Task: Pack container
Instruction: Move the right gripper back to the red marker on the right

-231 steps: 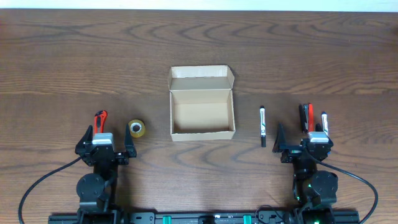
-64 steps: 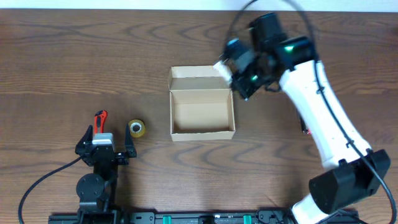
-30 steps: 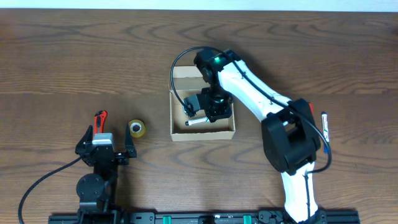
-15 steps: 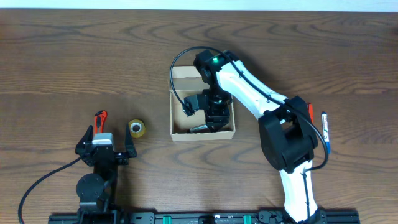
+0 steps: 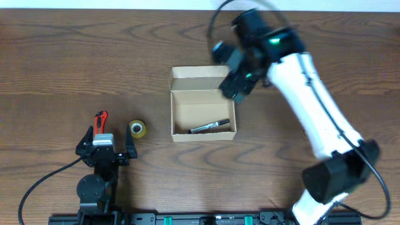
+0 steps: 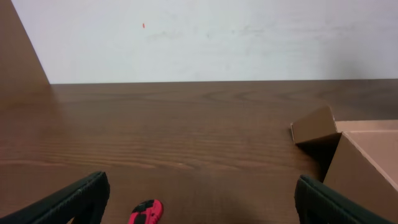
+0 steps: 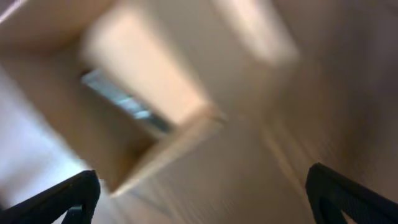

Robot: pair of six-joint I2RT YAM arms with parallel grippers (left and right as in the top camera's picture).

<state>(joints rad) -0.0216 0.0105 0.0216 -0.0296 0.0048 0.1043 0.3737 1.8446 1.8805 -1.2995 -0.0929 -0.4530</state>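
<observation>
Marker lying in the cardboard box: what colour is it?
The marker is black; the overhead view shows it best.

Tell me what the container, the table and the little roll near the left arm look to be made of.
Container: plain tan cardboard, matte, with folded flaps and creased edges. Table: dark brown wood or wood-look laminate; the grain shows, so I cannot tell which. Roll: likely clear, yellowish plastic tape on a core, glossy; too small to be sure.

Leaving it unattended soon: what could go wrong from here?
The right gripper hangs open and blurred by the right rear corner of the box. A low sweep might clip the wall or lid and shove the box. The marker lies aslant near the front wall, so further items may land across it.
</observation>
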